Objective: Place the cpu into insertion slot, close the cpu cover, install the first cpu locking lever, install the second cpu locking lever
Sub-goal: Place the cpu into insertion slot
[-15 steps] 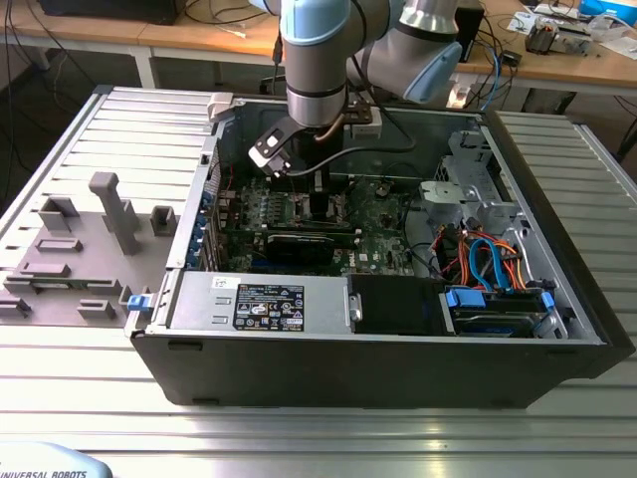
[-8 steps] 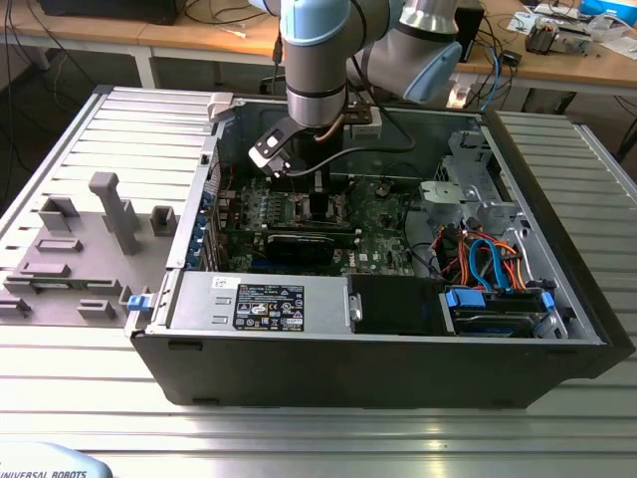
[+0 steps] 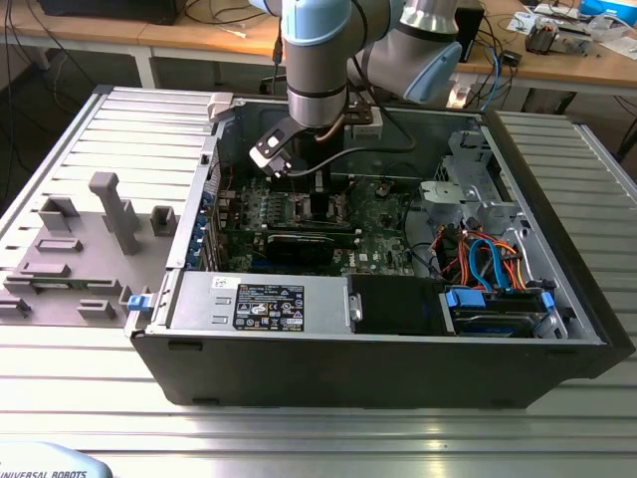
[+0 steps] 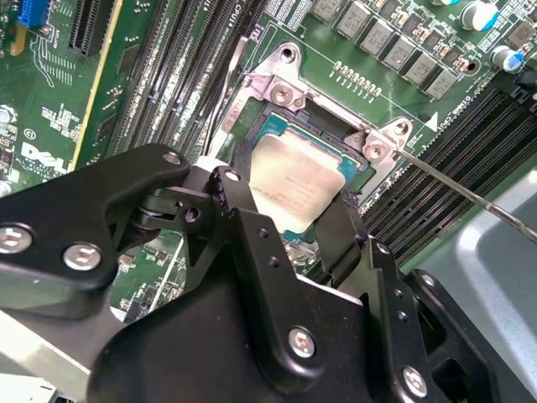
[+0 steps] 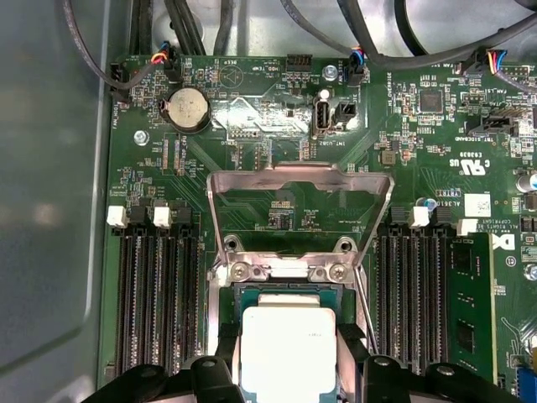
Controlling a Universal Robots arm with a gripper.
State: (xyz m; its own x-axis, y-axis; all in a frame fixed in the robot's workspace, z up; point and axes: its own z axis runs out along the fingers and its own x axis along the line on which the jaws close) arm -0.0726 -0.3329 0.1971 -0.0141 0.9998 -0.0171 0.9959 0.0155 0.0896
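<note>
- On the exterior view's left, grey fixtures (image 3: 109, 214) are standing on the ribbed metal table (image 3: 299, 428), just beside the open computer case (image 3: 348, 373)
- Inside the case, a power supply (image 3: 264, 304) with a label is lying along the near wall
- The robot arm (image 3: 317, 60) is reaching down from the far side into the middle of the case, and the gripper (image 3: 318, 189) is hanging low over the green motherboard (image 3: 383, 214)
- In both wrist views the gripper (image 4: 289, 197) (image 5: 288, 353) is around the cpu (image 4: 294, 185) (image 5: 285, 336): its black fingers (image 4: 237, 197) are beside two opposite edges of the chip, but the jaws are not clamped on it
- The cpu is sitting directly over the insertion slot (image 4: 285, 130) (image 5: 277, 290); I cannot tell if it is already resting fully inside
- The cpu cover (image 5: 243, 178) is standing open, swung up from the slot and attached at its hinged edge
- A thin metal locking lever (image 4: 453, 186) is sticking out free from a corner of the slot, not latched
- Long black memory slots (image 5: 159, 302) are running on both sides of the insertion slot
- On the exterior view's right, blue and orange cables (image 3: 488, 254) are lying in the drive bay of the case
</note>
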